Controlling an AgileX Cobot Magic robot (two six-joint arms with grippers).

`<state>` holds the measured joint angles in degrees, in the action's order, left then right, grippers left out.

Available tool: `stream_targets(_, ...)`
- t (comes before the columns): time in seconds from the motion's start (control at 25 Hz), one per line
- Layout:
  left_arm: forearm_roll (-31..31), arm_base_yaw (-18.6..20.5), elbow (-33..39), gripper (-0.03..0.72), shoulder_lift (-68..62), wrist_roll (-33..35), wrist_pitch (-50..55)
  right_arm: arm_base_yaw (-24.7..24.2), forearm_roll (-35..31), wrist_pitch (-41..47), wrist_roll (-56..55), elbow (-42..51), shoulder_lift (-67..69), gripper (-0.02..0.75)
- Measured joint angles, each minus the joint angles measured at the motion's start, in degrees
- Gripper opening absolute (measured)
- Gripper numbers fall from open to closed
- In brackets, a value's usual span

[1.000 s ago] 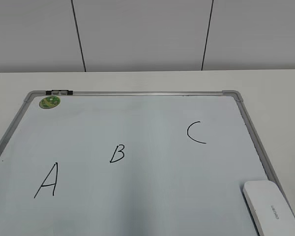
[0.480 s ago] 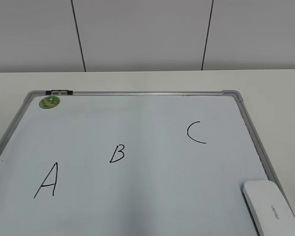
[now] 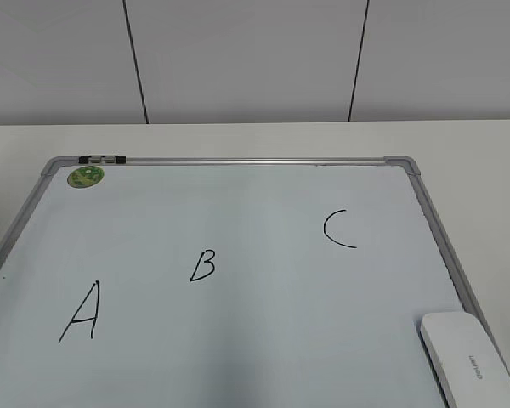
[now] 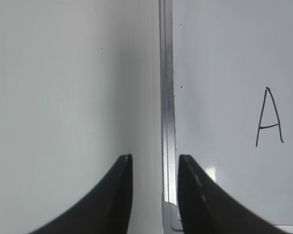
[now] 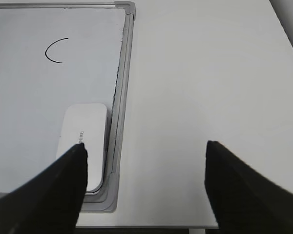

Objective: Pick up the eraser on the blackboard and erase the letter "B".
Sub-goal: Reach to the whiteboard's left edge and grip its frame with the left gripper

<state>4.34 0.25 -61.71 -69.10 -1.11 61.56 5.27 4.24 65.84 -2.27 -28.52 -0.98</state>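
The eraser point(image 3: 470, 357) lies untouched at the whiteboard's point(image 3: 238, 161) near right corner, within reach of the spread right gripper point(image 5: 144, 148) above; the left gripper point(image 4: 154, 161), narrowly parted, moves over the left frame.

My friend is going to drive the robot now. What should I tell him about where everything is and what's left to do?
Left gripper: jaws a little apart, holding nothing, above the whiteboard's left frame edge near the letter "A".
Right gripper: wide open, empty, above the whiteboard's right frame edge; its left finger is over the eraser.
The eraser lies flat in the board's near right corner, untouched.
The letter "B" is whole, mid-board between "A" and the letter "C".
Done: nothing yet.
Left: grasp the eraser, likely with the right gripper, carry it to "B", wipe only that letter.
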Motion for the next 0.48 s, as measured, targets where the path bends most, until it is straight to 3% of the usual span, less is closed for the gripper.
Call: stream_targets(0.48,-3.62,0.0,-1.8,0.241,-18.94,0.0,-3.02,0.0,0.0,0.0,0.0,0.0,0.0,0.554)
